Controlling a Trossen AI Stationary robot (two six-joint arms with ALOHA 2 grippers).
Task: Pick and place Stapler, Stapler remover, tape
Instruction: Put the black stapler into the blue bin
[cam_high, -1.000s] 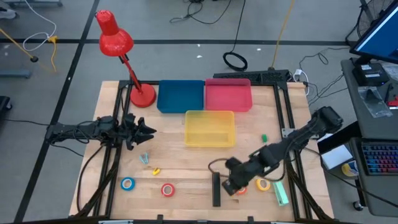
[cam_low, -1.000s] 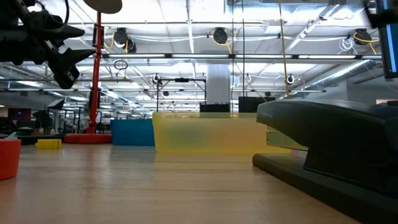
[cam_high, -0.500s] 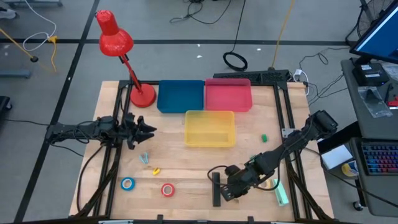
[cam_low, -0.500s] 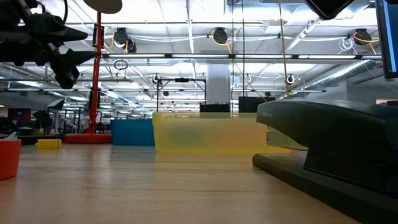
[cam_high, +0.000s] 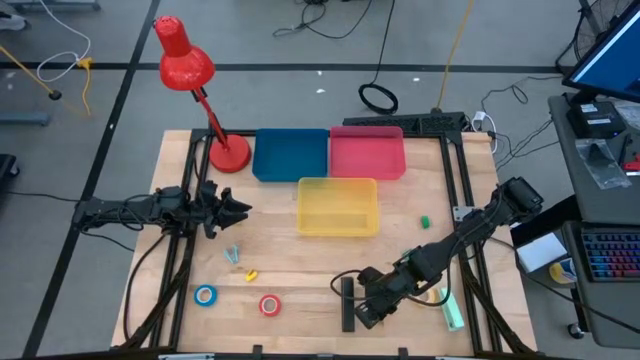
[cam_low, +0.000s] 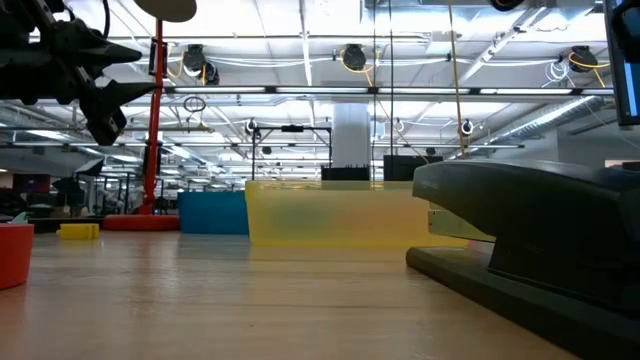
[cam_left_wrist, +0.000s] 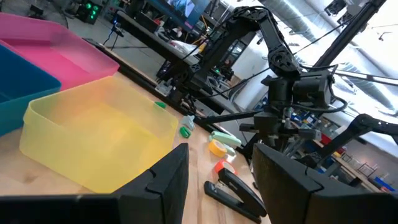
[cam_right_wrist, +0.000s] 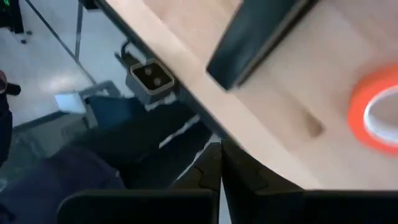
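Note:
The black stapler (cam_high: 347, 303) lies near the table's near edge and fills the right of the low view (cam_low: 530, 235). My right gripper (cam_high: 363, 314) hovers just right of it, shut, touching nothing; its wrist view shows the stapler (cam_right_wrist: 261, 37) and the orange tape (cam_right_wrist: 376, 118). Blue tape (cam_high: 205, 295) and red tape (cam_high: 269, 305) lie flat near the near edge. Yellow tape (cam_high: 436, 296) peeks out beside the right arm. My left gripper (cam_high: 236, 208) is open above the table's left part.
The yellow bin (cam_high: 338, 206) stands mid-table, with the blue bin (cam_high: 291, 154) and pink bin (cam_high: 367, 152) behind it. A red lamp base (cam_high: 229, 155) sits far left. A pale green object (cam_high: 452, 311), a small green piece (cam_high: 424, 222) and small items (cam_high: 233, 256) lie about.
My right gripper has moved slightly down and toward the table's near edge, ending beside the stapler. Its arm now covers the orange tape in the high view. The things on the table have stayed put.

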